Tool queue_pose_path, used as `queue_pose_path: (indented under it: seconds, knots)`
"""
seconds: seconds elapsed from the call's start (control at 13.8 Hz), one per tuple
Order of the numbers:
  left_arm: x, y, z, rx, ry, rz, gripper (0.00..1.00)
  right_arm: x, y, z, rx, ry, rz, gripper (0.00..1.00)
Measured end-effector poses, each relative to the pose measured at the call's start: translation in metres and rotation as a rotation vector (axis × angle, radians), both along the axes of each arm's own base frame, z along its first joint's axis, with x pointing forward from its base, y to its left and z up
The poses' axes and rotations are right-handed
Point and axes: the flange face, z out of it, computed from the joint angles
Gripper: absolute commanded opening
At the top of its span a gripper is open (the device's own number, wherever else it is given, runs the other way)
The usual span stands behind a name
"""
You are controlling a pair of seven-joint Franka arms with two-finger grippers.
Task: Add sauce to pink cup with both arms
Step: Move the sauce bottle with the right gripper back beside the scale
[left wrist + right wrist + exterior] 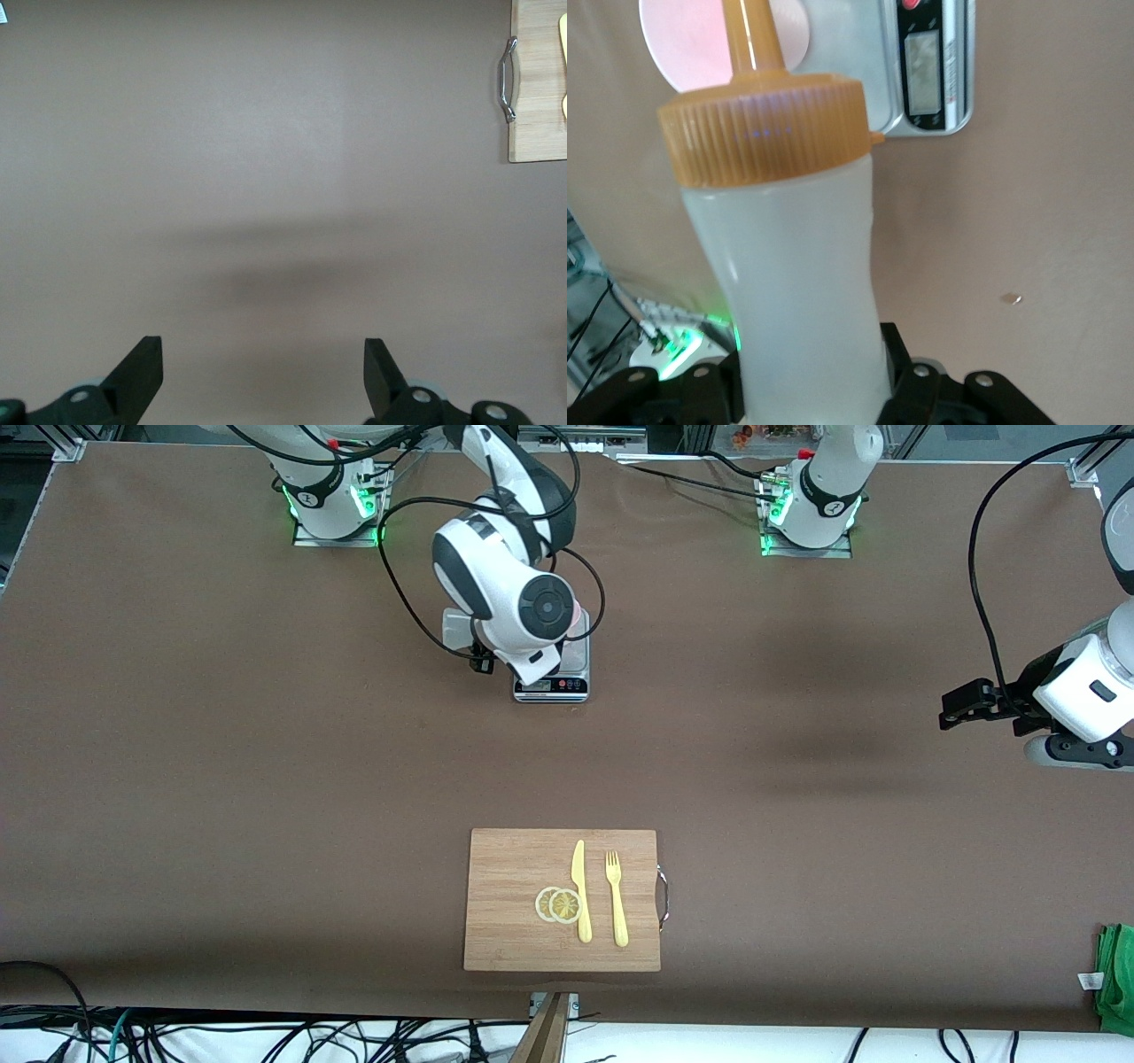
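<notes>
Over the grey digital scale (551,682), we see the right gripper (811,390) clenched on the translucent orange-capped squeeze bottle (788,266), nozzle aimed at the pale pink plastic cup (700,40); left gripper (263,376) waits released over bare desk (797,779).

**Table surface: contents**

Wide table covered in plain brown matte sheet (266,779). Directly on it: a small silver digital kitchen scale (551,682) far from the front camera; a rectangular bamboo cutting board with metal handle (514,903) near it; a green folded cloth (1118,974) at the left arm's end.
</notes>
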Motion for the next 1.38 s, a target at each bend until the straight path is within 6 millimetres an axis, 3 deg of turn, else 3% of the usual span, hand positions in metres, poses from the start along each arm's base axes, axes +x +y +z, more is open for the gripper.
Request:
queue_pose_path:
  seconds: [0.43, 0.58, 1.01, 1.38]
  knots:
    - [0.000, 0.000, 0.000, 0.000, 0.000, 0.000, 1.00, 0.036, -0.061, 0.026, 0.292, 0.011, -0.069, 0.54]
    - [0.000, 0.000, 0.000, 0.000, 0.000, 0.000, 1.00, 0.050, -0.092, 0.032, 0.415, 0.011, -0.081, 0.54]
    - [0.000, -0.001, 0.000, 0.000, 0.000, -0.002, 1.00, 0.088, -0.241, 0.039, 0.851, 0.021, -0.080, 0.54]
    - [0.001, -0.001, 0.006, 0.000, -0.014, -0.002, 1.00, 0.088, -0.361, 0.012, 1.160, 0.024, -0.020, 0.54]
